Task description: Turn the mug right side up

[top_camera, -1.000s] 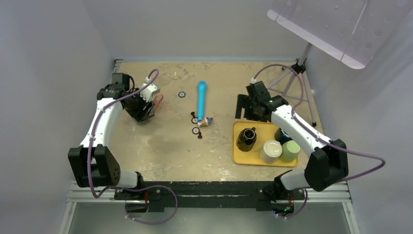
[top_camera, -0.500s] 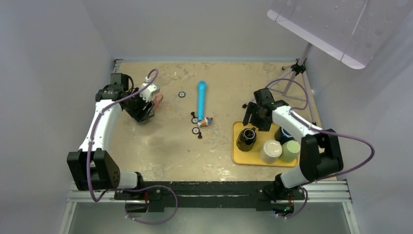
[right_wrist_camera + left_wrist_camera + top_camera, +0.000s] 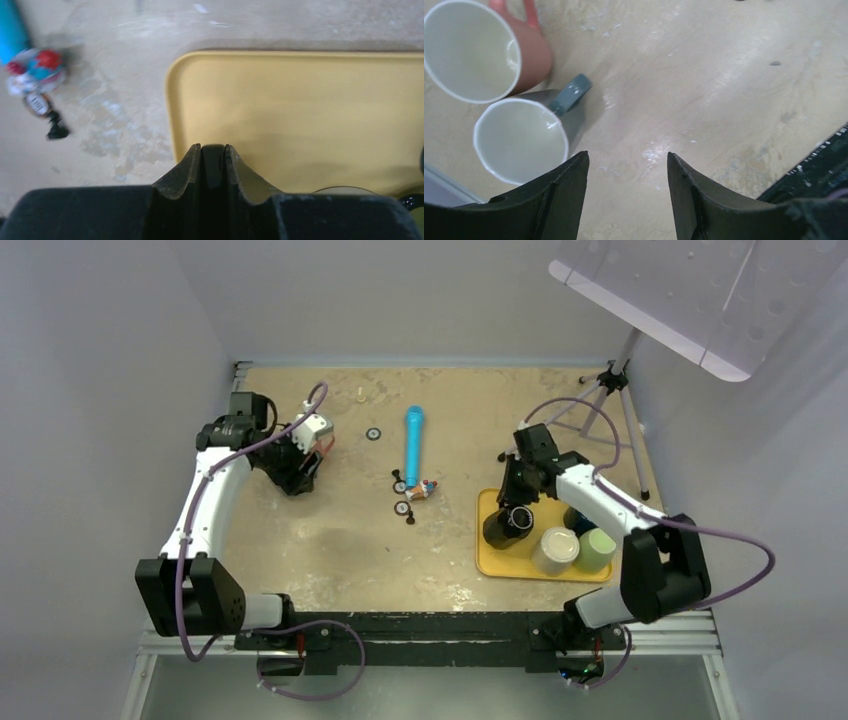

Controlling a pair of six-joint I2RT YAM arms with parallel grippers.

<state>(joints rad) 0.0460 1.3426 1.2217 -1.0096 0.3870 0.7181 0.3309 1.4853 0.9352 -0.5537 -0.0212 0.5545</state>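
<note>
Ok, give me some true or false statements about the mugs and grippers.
1. The left gripper is open and empty. True.
2. The blue tube lies on the tray. False: it lies on the table, left of the tray.
3. The black mug is on the tray. True.
4. The pink mug and grey mug by the left gripper are mouth down. False: both mouths face up.
5. The right gripper is wide open. False: it is shut on a black part, apparently the black mug's.
</note>
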